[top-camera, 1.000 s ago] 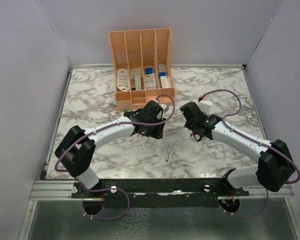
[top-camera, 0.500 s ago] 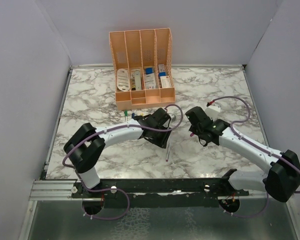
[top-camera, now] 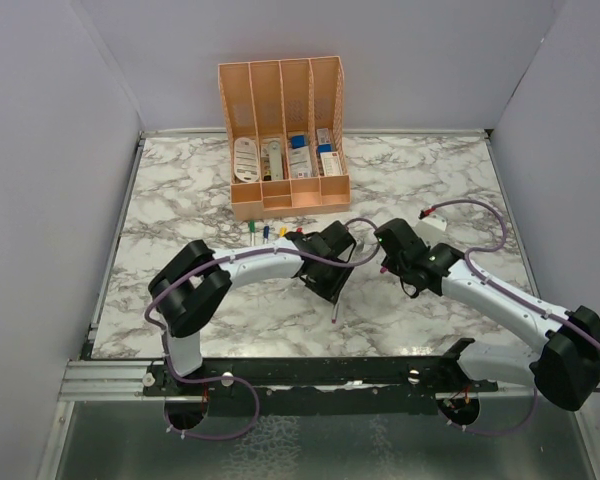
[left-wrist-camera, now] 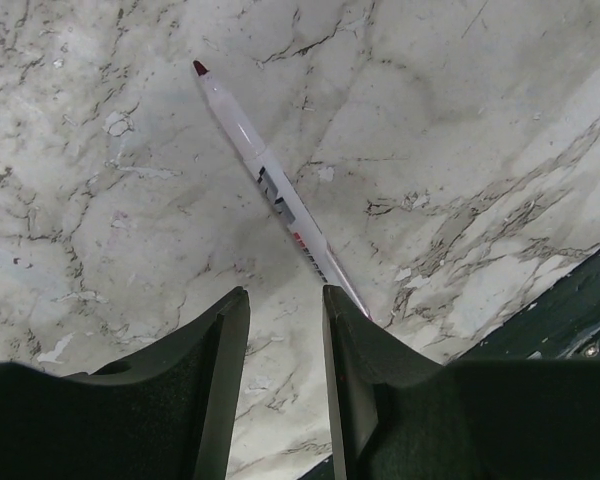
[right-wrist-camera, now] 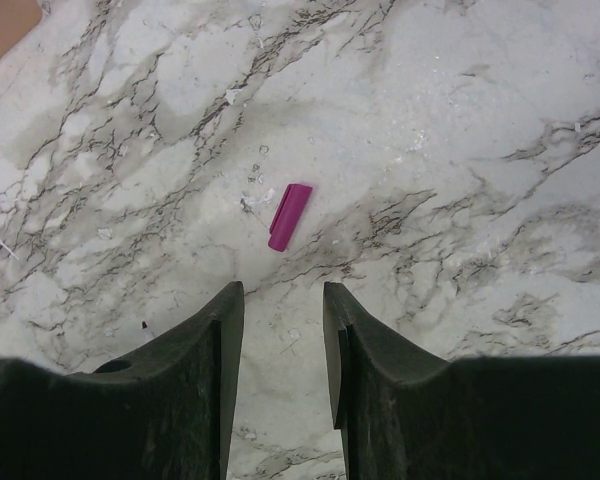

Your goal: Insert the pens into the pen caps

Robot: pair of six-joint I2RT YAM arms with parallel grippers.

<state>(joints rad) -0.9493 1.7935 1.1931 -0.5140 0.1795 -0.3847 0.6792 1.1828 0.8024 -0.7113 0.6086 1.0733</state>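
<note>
A grey-walled enclosure holds a marble table (top-camera: 180, 200), with a peach organiser (top-camera: 283, 110) standing at the middle of its far edge.

**Progress.** One uncapped pen (left-wrist-camera: 275, 195), dark-tipped, lies flat on the marble near the middle of the near edge. Its likely partner, a magenta cap (right-wrist-camera: 290, 216), lies apart on its side, right of centre. This pair is judged not yet joined. Just in front of the organiser is a row of coloured tips (top-camera: 275, 232), green, blue, yellow and red. They are too small to show whether those pens are capped.

**Hands.** The left hand (left-wrist-camera: 283, 300) hangs over the pen's near end with fingers spread, holding nothing. The right hand (right-wrist-camera: 283, 290) hangs just short of the cap, likewise spread and empty.

**Room.** Bare marble surrounds both pen and cap, so descent looks unobstructed. The dark rail (left-wrist-camera: 570, 320) along the near edge runs close in front of the pen. The two wrists sit close together at mid-table, so bringing pen to cap leaves little margin between them.
</note>
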